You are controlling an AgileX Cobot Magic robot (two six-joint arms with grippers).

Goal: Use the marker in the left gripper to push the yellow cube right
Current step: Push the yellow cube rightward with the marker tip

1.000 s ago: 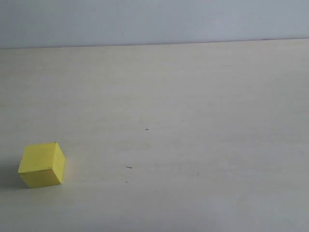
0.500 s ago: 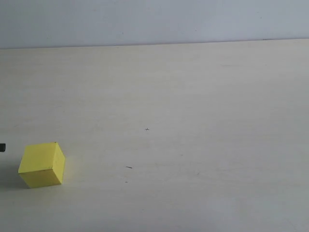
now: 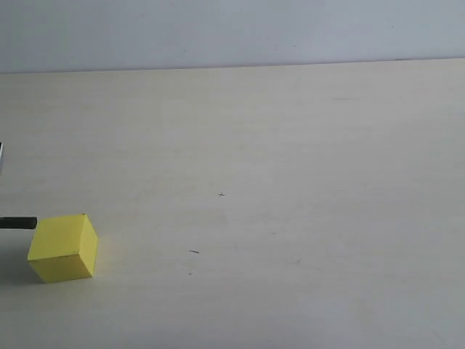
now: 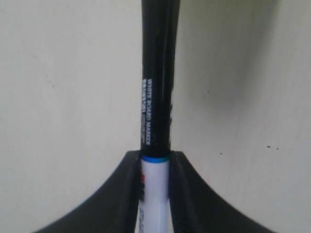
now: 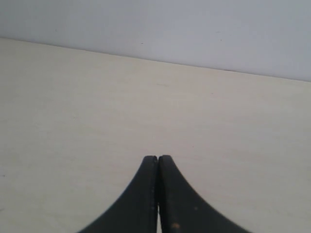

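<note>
The yellow cube sits at the table's near left. At its far left corner the whiteboard marker lies level, cap pointing right, touching or nearly so; I can't tell. My left gripper, reaching in low from the left, clamps the white barrel so the cap leads as pusher. My right gripper is pinched closed, empty.

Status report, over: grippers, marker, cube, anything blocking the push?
Left gripper shut on marker; right gripper shut, empty. Marker tip at yellow cube left side, contact unclear. Nothing visible on table right of cube.
</note>
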